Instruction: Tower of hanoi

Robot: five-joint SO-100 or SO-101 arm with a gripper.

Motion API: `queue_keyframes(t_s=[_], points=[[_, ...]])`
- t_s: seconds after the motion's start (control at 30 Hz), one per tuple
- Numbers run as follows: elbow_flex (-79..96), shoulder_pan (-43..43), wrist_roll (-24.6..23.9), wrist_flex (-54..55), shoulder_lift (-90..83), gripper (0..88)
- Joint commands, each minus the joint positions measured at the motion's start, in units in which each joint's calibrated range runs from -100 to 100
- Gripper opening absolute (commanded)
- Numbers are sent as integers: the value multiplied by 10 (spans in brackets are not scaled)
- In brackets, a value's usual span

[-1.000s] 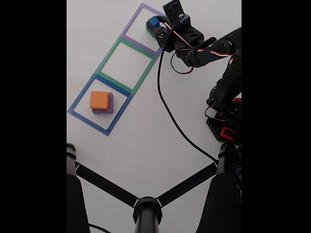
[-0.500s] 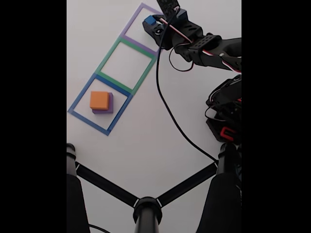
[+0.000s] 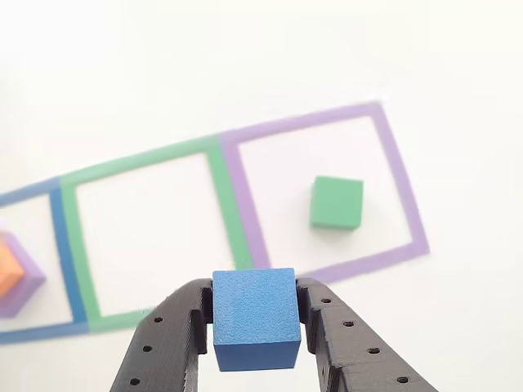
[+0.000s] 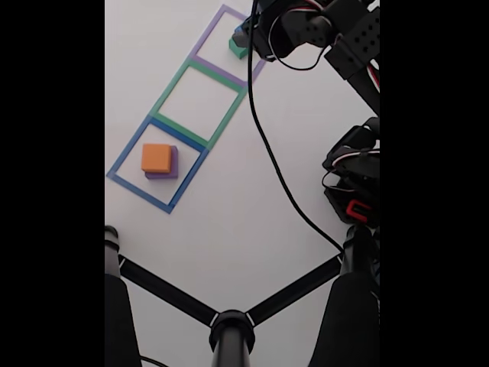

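In the other view my gripper (image 3: 254, 309) is shut on the small blue cube (image 3: 254, 318), held up above the table. The green block (image 3: 336, 202) lies alone inside the purple tape square (image 3: 404, 196), beyond the cube and to its right. At the left edge the orange block (image 3: 6, 269) rests on the purple block (image 3: 24, 286). In the fixed view the gripper (image 4: 246, 35) hangs over the top tape square with the blue cube (image 4: 239, 34) in it. The green block (image 4: 237, 52) peeks out just below. The orange block (image 4: 157, 157) sits on the purple block (image 4: 174, 164) in the blue tape square.
Three tape squares run in a diagonal row: purple (image 4: 205, 37), green (image 4: 170, 86) and blue (image 4: 126, 153); the green one holds nothing. A black cable (image 4: 269, 172) trails across the table to the arm base (image 4: 353, 183). Black stand legs (image 4: 229, 325) cross the bottom.
The gripper has risen with the blue cube, and the arm has swung toward the top of the fixed view. The green block under it now shows.
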State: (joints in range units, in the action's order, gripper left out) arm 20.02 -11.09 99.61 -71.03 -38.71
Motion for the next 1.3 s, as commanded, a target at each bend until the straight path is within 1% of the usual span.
queue_keyframes(t_s=[0.0,0.1,0.2,0.4,0.53,0.7,0.93,1.1,1.27], points=[[-179,22,4,-162,-13,11],[-234,43,4,-226,-14,11],[-244,64,4,-248,-22,11],[-232,101,4,-240,-26,10],[-141,115,4,-180,-46,11],[76,114,4,-11,-99,12],[351,118,4,293,-114,17],[485,130,4,508,-82,24],[578,137,4,740,2,28]])
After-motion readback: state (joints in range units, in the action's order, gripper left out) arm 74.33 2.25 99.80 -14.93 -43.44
